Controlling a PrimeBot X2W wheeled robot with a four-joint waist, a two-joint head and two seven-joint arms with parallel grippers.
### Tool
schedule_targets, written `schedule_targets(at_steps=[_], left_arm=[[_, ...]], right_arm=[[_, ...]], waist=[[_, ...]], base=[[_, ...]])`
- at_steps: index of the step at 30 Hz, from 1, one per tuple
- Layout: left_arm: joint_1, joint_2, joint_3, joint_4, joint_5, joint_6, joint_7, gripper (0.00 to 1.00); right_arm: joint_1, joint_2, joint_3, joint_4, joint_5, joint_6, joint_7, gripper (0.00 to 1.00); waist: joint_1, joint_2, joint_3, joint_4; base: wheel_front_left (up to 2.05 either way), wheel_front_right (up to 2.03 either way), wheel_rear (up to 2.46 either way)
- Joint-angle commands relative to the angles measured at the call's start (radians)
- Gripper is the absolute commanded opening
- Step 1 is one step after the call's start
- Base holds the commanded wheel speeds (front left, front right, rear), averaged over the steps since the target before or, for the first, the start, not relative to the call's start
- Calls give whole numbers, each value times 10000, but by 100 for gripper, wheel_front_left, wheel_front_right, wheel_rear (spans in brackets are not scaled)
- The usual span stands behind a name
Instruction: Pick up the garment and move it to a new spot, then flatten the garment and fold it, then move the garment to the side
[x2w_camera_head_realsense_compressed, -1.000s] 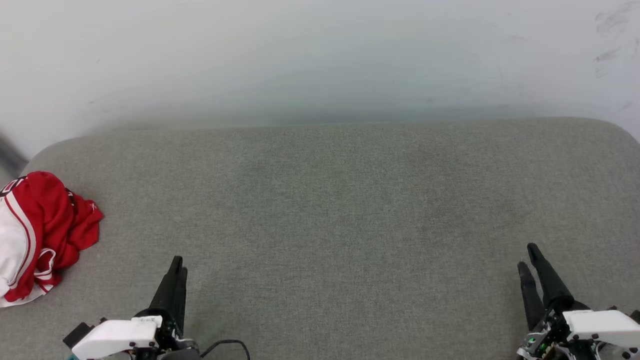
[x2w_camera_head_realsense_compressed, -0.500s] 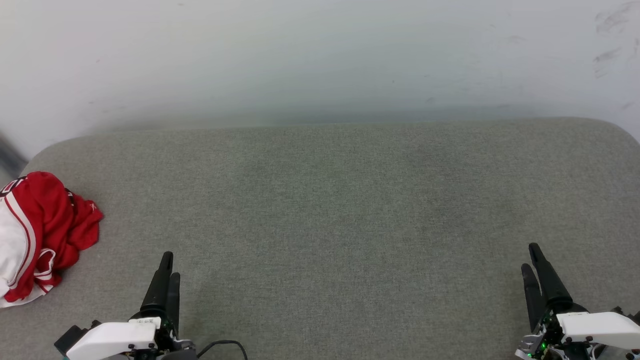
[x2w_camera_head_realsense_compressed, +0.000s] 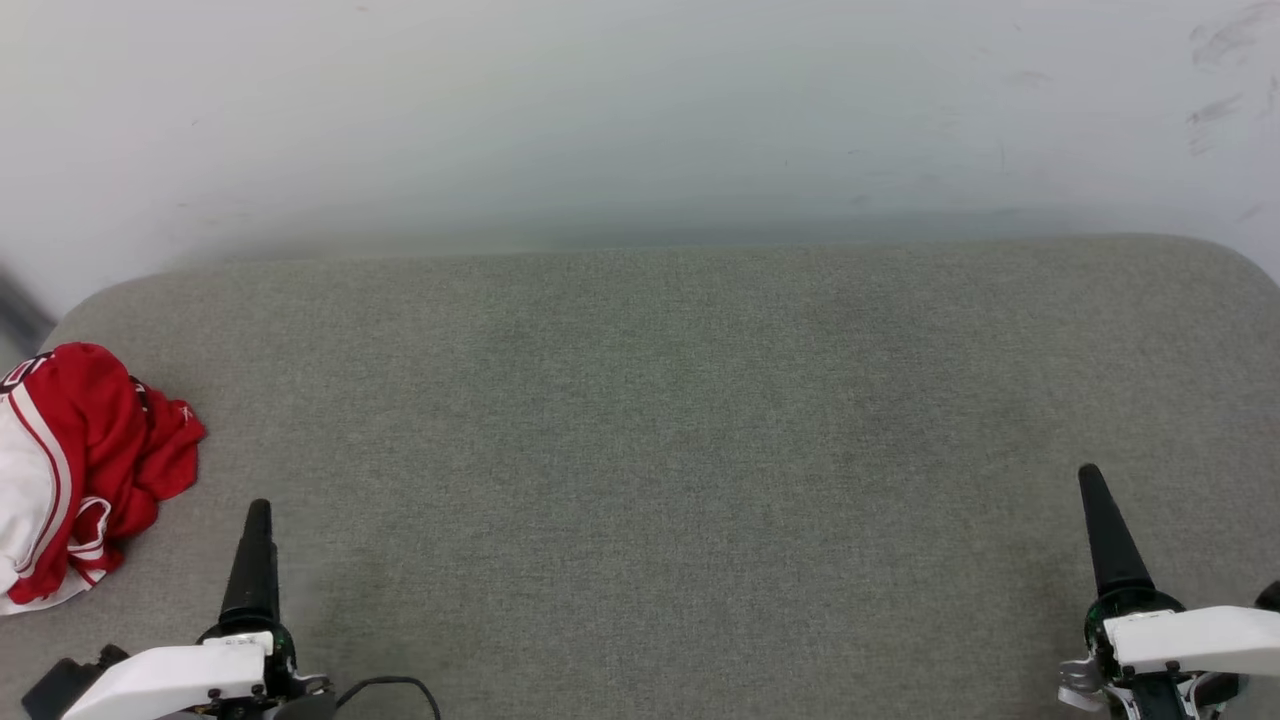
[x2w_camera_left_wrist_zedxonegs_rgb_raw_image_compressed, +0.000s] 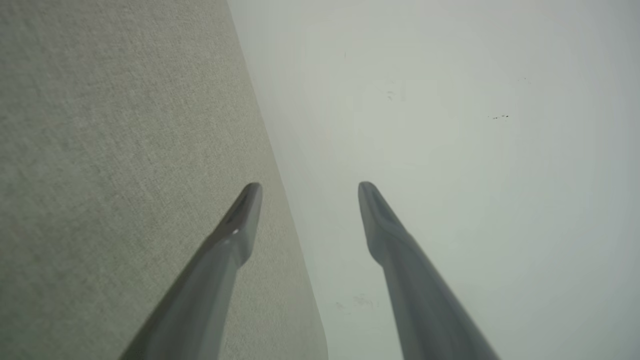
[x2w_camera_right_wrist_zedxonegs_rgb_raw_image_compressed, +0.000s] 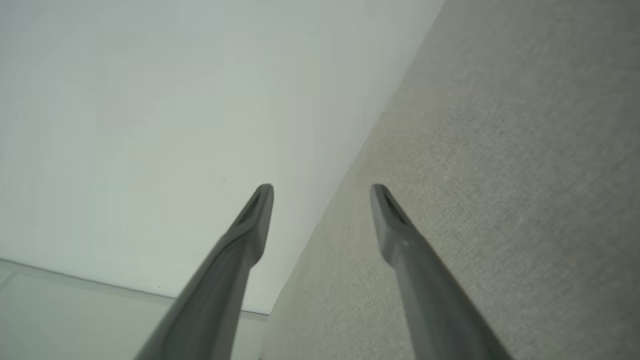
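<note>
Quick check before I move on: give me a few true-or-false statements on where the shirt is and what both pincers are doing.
1. The garment lies at the left edge of the grey cushion. True.
2. The left pincer grips the garment. False: it is open and empty, apart from the garment.
3. The right pincer is open. True.
4. The garment is folded flat. False: it is a crumpled heap.

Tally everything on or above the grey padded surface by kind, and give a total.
Garment: 1, crumpled, red and white
Grippers: 2, left gripper and right gripper, both open and empty
Total: 3
</note>
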Motion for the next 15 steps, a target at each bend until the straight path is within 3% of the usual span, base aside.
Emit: schedule_targets(at_steps=[1, 15], left_arm=[[-188, 26, 175, -226, 267, -14, -86, 100], [-224, 30, 413, -1944, 2801, 208, -588, 100]], right_arm=[[-91, -10, -39, -301, -462, 2, -83, 100], [-193, -9, 531, -2143, -5057, 3, -587, 100]], waist=[[0, -1, 3, 3], [0, -1, 75, 22]], base=[[0, 0, 0], [0, 0, 0]])
